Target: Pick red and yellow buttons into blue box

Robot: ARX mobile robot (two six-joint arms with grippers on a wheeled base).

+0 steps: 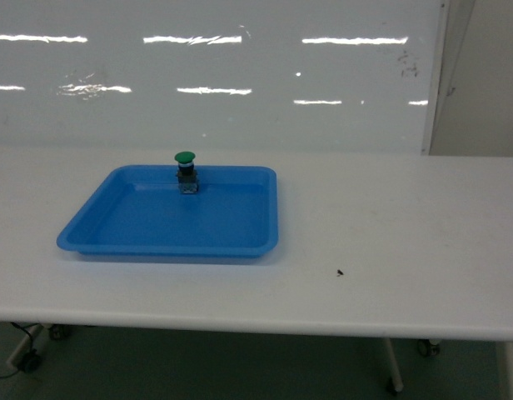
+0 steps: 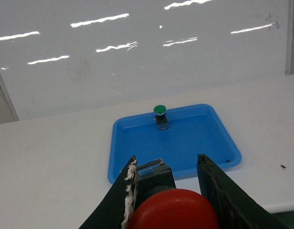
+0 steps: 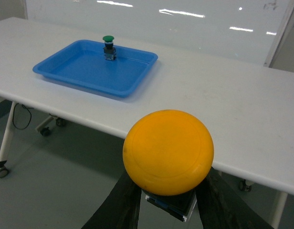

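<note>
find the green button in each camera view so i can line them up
Head: green button stands upright at the far edge of the shallow blue tray, left of centre.
Left wrist: green button sits mid-frame, at the tray's far rim.
Right wrist: green button is upper left, at the tray's far side.
Shared landmark: the blue tray on the white table.

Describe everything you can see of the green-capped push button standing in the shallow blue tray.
The green-capped push button has a round, glossy green mushroom head on a short dark neck, above a small black-and-clear switch block. It looks like plastic. It stands upright on the floor of the shallow blue plastic tray, near the middle of the far wall. Only the tray floor appears to touch it; no end effector is near it. The tray rests on the white table. Finer details are too small to make out.
</note>
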